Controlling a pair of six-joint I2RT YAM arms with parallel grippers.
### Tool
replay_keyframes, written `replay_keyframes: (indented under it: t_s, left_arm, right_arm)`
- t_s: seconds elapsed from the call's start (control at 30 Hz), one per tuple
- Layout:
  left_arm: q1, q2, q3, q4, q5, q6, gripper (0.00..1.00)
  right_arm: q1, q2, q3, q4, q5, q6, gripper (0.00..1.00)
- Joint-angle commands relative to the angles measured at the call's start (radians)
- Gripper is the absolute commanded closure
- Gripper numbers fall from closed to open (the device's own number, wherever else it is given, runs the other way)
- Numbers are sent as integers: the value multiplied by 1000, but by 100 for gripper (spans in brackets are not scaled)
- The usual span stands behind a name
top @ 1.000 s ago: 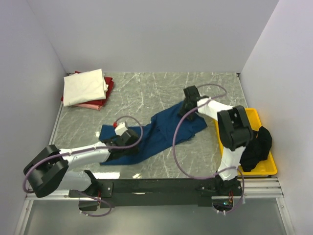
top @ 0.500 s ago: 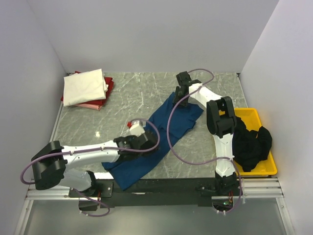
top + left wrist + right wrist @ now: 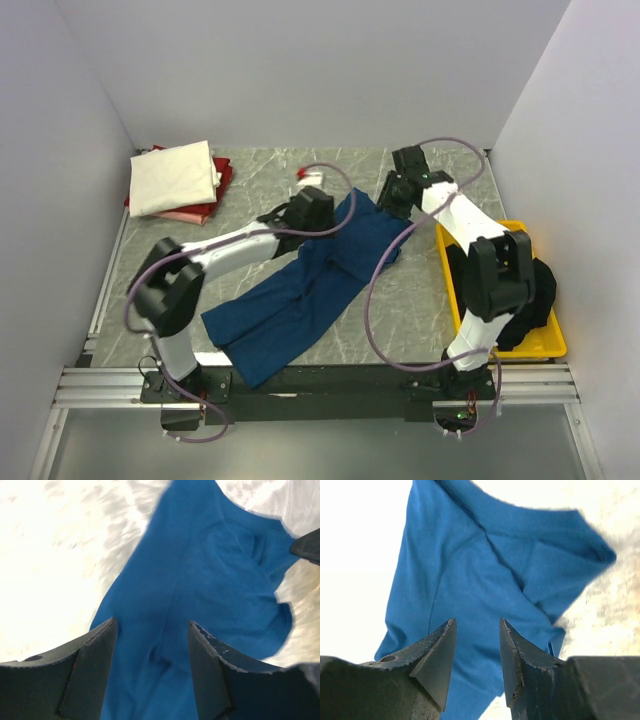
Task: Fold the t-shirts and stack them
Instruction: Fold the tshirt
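arms [image 3: 235,245]: white links, blk joints | cables [image 3: 366,300]: purple loops | jaws: blk

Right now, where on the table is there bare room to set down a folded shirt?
Two bare patches: the near-right marble between the blue shirt and the yellow tray, and the far strip between the folded stack and the left gripper. The middle is crowded: the shirt lies across it.

The grey marbled surface [image 3: 300,170] carries a blue tee [image 3: 300,300], spread out from beneath the left end effector [image 3: 322,212] and right end effector [image 3: 393,197] to the near edge. Well left of the left end effector, a cream tee [image 3: 172,177] sits on a red tee [image 3: 224,178]. Right of the right end effector lies a yellow tray [image 3: 520,235].
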Motion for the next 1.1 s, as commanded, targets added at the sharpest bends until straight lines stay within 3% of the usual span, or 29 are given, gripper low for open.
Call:
replay_keyframes:
  t_s: [0.0, 0.2, 0.47, 0.77, 0.87, 1.0, 1.07]
  left_arm:
    - [10, 133, 175, 55, 102, 328, 36]
    - [52, 343, 392, -23, 168, 419, 35]
    - [101, 512, 541, -60, 275, 483, 34]
    - [151, 626, 648, -40, 387, 455, 36]
    - [168, 686, 722, -47, 383, 414, 46]
    - [202, 729, 785, -50, 326, 345, 74]
    - [239, 752, 826, -48, 271, 290, 81]
  right_arm:
    - [1, -55, -147, 100, -49, 33, 53]
    - [1, -54, -258, 141, -39, 38, 53]
    - [-13, -94, -415, 201, 32, 56, 53]
    - [-72, 14, -354, 203, 26, 41, 53]
    - [-77, 92, -223, 154, 23, 24, 54]
    - [-80, 193, -18, 62, 24, 0, 51]
    - [-83, 247, 125, 23, 50, -11, 40]
